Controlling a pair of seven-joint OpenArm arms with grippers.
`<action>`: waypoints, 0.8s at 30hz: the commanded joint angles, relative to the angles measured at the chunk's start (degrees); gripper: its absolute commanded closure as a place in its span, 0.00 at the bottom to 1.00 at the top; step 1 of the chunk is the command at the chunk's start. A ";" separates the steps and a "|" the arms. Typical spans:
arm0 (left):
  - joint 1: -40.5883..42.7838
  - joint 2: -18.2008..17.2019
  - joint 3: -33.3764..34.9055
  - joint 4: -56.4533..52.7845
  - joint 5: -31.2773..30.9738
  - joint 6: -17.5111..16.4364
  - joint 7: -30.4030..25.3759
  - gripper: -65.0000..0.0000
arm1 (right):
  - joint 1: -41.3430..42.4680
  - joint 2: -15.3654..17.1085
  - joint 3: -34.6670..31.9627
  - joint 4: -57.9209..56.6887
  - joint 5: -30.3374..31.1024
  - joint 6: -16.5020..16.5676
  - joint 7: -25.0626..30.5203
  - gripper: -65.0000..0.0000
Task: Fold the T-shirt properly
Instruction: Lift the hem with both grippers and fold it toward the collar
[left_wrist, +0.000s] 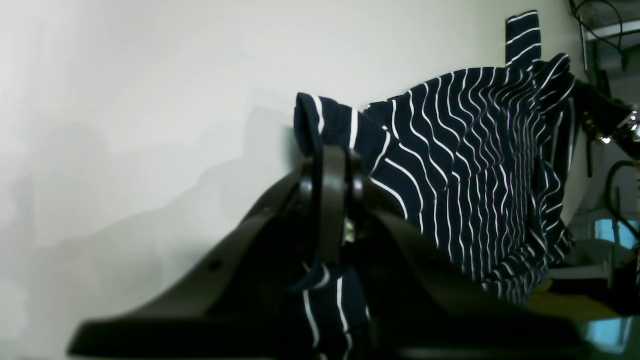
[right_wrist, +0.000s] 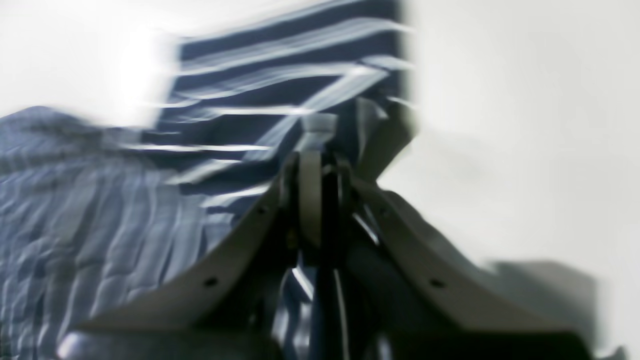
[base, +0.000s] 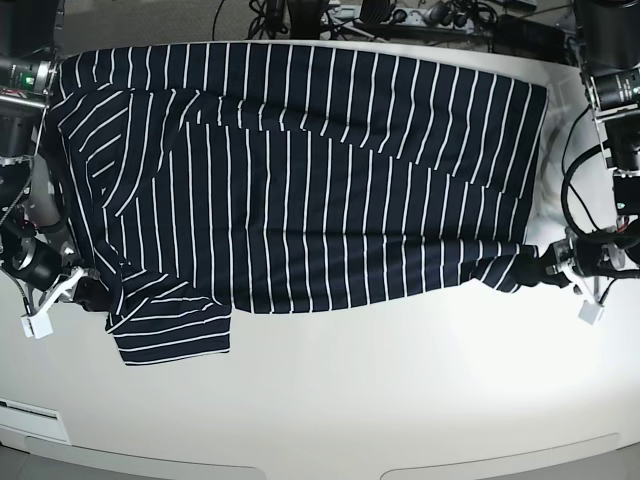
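Left gripper (left_wrist: 332, 165) jaws, right gripper (right_wrist: 320, 165) jaws pinch T-shirt (base: 300, 170) edges.

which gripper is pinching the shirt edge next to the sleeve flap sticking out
The right gripper, at the base view's left: the dark navy white-striped fabric T-shirt has its sleeve there. The left gripper grips the plain corner.

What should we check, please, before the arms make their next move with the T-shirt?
1. Left end effector grip: shut on a fold of the T-shirt in the left wrist view. Ok.
2. Right end effector grip: appears shut on fabric, but its view is blurred. Cannot tell.
3. Near edge between the two grips: held up off the table, with creases near the left arm's corner. Ok.
4. Sleeve: sticks out past the near edge beside the right arm. Not ok.
5. Upper layer: diagonal wrinkles across the chest. Not ok.
6. Far hem: lies on the table, near its back edge. Ok.
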 joint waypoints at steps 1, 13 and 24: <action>-1.77 -1.29 -0.37 1.14 -1.38 -1.51 -0.63 1.00 | 1.36 2.27 0.31 0.92 4.28 0.36 -1.49 1.00; -1.75 -3.37 -0.35 10.75 -0.92 -3.62 -0.61 1.00 | 1.03 14.91 0.33 0.92 11.21 0.36 -13.42 1.00; -1.68 -8.98 -0.35 19.39 -10.34 -3.19 3.10 1.00 | 1.05 17.20 0.33 1.97 18.80 0.36 -17.25 1.00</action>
